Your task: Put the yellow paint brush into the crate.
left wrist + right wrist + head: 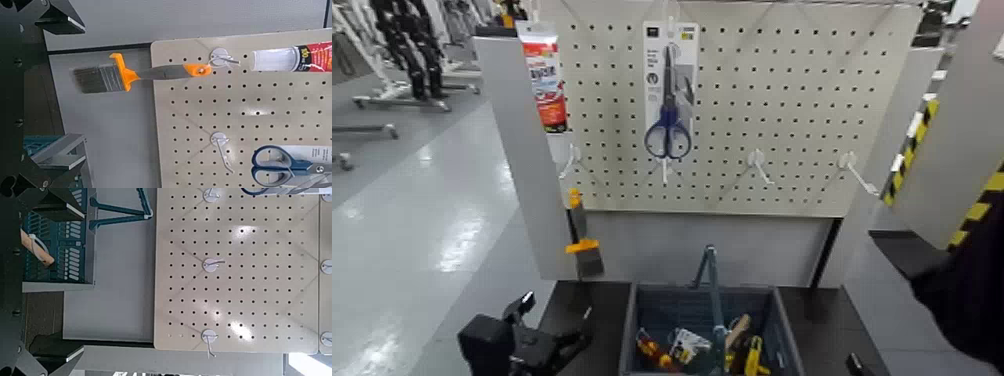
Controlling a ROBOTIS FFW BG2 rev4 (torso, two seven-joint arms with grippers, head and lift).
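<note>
The paint brush hangs by its orange handle end from a hook at the pegboard's lower left, with a grey grip, orange collar and grey bristles pointing down. It also shows in the left wrist view. The dark blue-grey crate with an upright centre handle stands below the board and holds several small tools. It also shows in the right wrist view. My left gripper is open and empty, low and left of the crate, well short of the brush. In its own wrist view the left gripper faces the bristles. My right gripper is open and empty.
Blue-handled scissors in a pack and a red-and-white tube hang on the pegboard. Bare hooks stick out of its lower row. A grey post flanks the board's left. A yellow-black striped panel stands to the right.
</note>
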